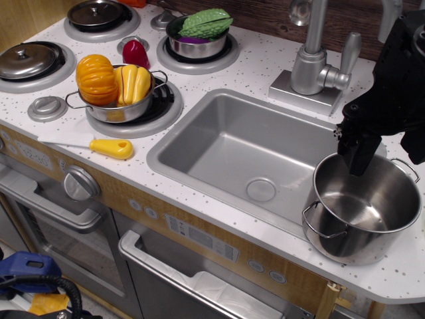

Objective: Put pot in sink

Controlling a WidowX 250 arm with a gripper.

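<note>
End effector [358, 151] is down at the pot [362, 206]'s far rim, pot resting right under it on the counter [398, 276]. Sink [226, 143] sits immediately left, so it's a leftward carry.

Arm [397, 86] matte black, blocky, angular; claw [358, 149] black, stubby.
</note>
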